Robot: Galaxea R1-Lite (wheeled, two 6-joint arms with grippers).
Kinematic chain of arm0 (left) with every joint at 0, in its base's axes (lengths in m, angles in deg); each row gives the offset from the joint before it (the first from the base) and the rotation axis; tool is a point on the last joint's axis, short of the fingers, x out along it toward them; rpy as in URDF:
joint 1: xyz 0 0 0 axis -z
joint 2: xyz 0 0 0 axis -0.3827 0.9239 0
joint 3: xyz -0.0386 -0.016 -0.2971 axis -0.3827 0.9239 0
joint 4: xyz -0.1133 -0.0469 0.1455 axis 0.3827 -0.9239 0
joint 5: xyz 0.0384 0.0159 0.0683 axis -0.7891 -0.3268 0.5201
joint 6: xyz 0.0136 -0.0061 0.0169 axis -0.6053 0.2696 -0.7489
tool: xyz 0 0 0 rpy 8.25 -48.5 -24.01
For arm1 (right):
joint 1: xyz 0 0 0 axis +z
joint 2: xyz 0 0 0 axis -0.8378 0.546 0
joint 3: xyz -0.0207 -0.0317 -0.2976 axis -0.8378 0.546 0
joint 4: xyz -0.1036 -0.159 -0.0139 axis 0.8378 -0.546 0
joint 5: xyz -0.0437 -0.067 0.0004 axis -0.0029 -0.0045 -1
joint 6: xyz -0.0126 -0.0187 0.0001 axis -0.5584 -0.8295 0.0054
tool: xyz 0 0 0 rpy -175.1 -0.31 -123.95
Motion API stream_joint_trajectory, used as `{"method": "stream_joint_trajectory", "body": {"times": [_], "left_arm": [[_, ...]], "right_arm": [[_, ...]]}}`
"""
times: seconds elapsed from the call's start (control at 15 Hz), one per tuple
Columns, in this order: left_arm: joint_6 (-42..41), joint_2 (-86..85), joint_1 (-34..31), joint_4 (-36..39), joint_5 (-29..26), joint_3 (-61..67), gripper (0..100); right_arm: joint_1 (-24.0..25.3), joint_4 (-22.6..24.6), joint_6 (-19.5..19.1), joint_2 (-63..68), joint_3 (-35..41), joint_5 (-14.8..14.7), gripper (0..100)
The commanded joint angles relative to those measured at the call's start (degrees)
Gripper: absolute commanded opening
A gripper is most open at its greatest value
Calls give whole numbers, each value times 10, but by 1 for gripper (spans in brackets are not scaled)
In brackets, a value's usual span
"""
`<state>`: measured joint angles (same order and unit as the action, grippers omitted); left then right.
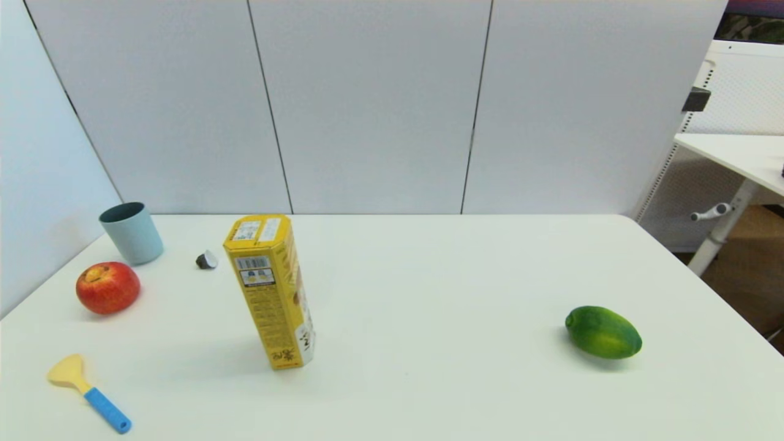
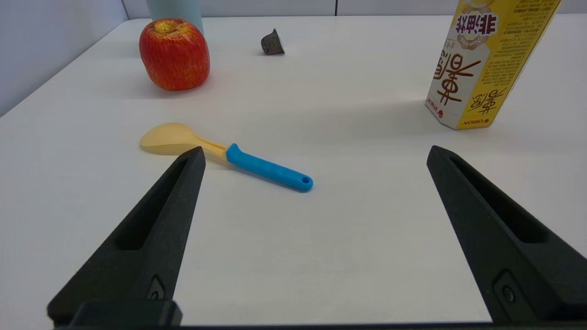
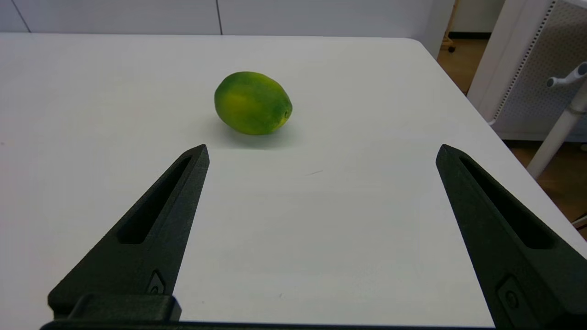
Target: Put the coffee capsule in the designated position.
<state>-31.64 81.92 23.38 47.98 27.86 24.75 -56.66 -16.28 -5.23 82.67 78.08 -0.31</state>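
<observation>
Spatula (image 1: pixel 87 392) with a pale yellow blade and blue handle lies at the table's (image 1: pixel 429 288) near left corner, with a red apple (image 1: pixel 108 287) behind it and a light-blue cup (image 1: pixel 131 232) behind that; what the cup holds cannot be told. The coffee capsule (image 1: pixel 207 260) lies on its side on bare tabletop, between the cup and the tall yellow carton (image 1: pixel 271 290), apart from both. A green lime-like fruit (image 1: pixel 603 332) sits well to the right.

The head view shows neither arm. Only the left wrist view shows the left gripper (image 2: pixel 315 153), fingers spread wide and empty, low over the table near the spatula, the capsule far off. Only the right wrist view shows the right gripper (image 3: pixel 322 152), likewise splayed and empty, short of the fruit.
</observation>
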Motion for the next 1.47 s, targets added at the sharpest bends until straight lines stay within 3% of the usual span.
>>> {"method": "stream_joint_trajectory", "body": {"times": [0.07,1.07,1.27,1.47], "left_arm": [[0,0,0,-1,0,0,100],[-25,1,0,1,-3,0,100],[-26,116,-3,32,-2,-44,100],[-21,260,-2,61,-2,-171,100]], "right_arm": [[0,1,2,1,10,0,100],[0,1,2,1,10,0,100],[0,1,2,1,10,0,100],[0,1,2,1,10,0,100]]}}
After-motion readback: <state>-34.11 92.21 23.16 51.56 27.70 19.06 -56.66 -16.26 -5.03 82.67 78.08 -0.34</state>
